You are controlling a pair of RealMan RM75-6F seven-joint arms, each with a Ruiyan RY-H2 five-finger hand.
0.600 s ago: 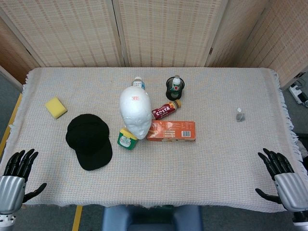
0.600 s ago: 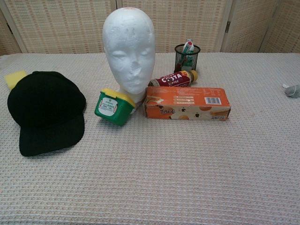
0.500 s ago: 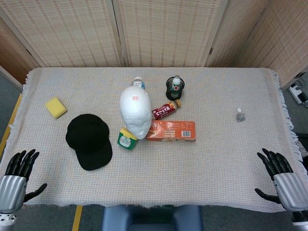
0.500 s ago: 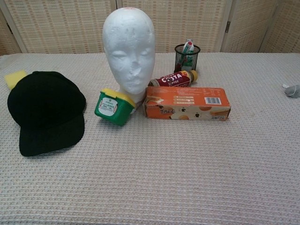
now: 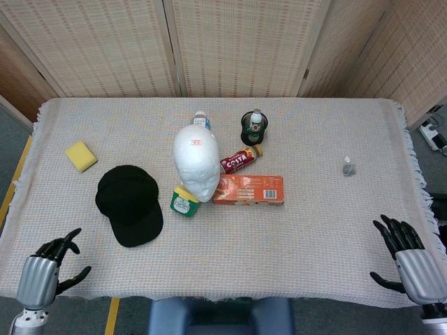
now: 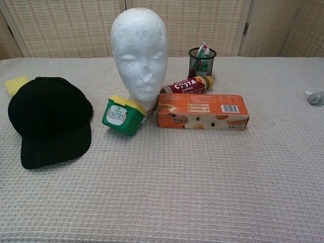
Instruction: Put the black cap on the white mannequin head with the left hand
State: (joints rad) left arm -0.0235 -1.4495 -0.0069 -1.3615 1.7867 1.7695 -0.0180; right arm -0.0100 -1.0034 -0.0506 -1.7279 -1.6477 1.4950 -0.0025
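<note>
The black cap point(image 5: 130, 204) point(image 6: 49, 119) lies flat on the tablecloth, left of centre, brim toward the near edge. The white mannequin head point(image 5: 196, 160) point(image 6: 139, 53) stands upright just right of it, bare. My left hand point(image 5: 45, 272) hangs at the near left corner of the table, open and holding nothing, well short of the cap. My right hand point(image 5: 410, 259) stays at the near right corner, fingers spread, holding nothing. Neither hand shows in the chest view.
A green tub with a yellow lid point(image 5: 184, 202) leans against the mannequin's base. An orange box point(image 5: 248, 190), a Costa bottle point(image 5: 241, 160), a mesh cup point(image 5: 255, 126) and another bottle point(image 5: 201, 119) crowd its right and back. A yellow sponge point(image 5: 82, 155) lies far left, a small clip point(image 5: 348, 166) right.
My left hand has shifted right and inward along the near edge, turning only slightly. The right hand barely moved. The cap and mannequin are unmoved.
</note>
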